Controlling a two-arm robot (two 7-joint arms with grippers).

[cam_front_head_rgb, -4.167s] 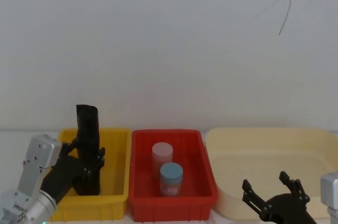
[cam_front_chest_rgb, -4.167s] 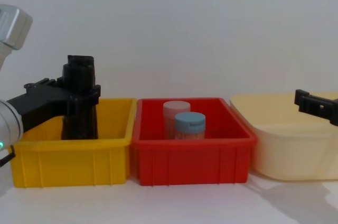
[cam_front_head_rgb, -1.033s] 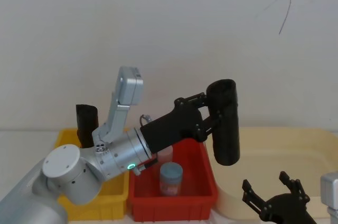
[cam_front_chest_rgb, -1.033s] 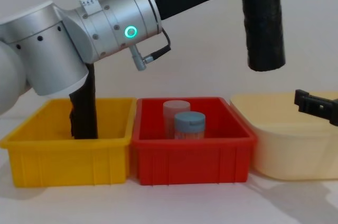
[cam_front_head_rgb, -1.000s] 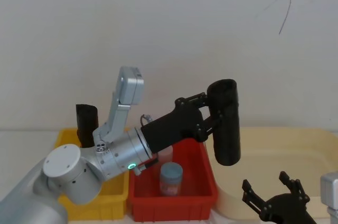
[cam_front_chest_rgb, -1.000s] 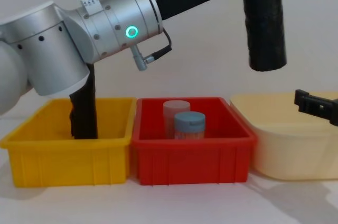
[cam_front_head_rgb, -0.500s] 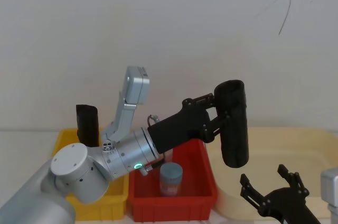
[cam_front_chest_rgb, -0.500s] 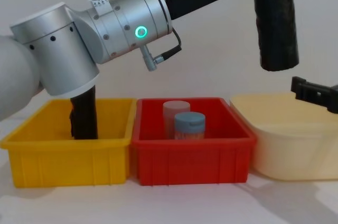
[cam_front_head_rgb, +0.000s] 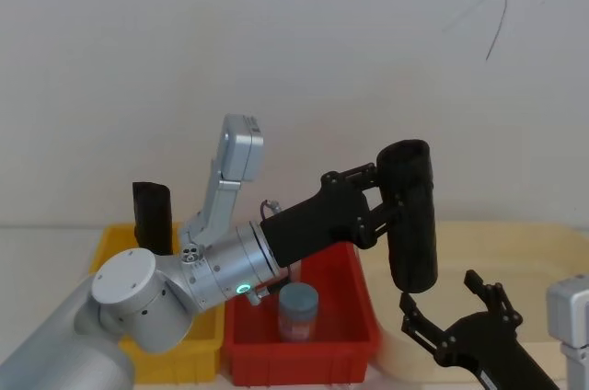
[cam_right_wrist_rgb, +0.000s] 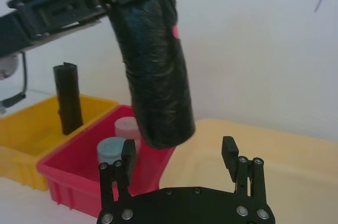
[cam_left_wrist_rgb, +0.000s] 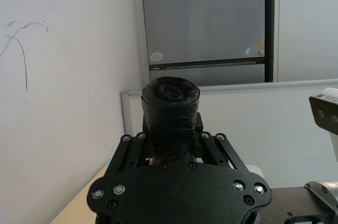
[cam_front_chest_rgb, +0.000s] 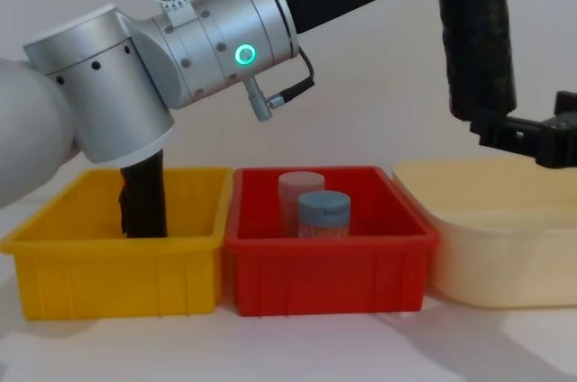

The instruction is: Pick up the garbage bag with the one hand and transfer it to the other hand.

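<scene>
Up has come the right gripper (cam_front_head_rgb: 446, 298). It now sits just under the garbage bag (cam_front_head_rgb: 411, 224) with its jaws spread wide. The left gripper (cam_front_head_rgb: 379, 206) pinches the bag's side and holds it upright in the air, above where the red bin (cam_front_head_rgb: 304, 362) meets the cream tub (cam_front_head_rgb: 543, 243). A thin black roll (cam_front_head_rgb: 152, 215) stands by the back left corner of the yellow bin (cam_front_head_rgb: 109, 245).

Bright, even light washes the white wall (cam_front_head_rgb: 276, 59), with soft, faint shadows beneath the bins (cam_front_chest_rgb: 325, 278).
</scene>
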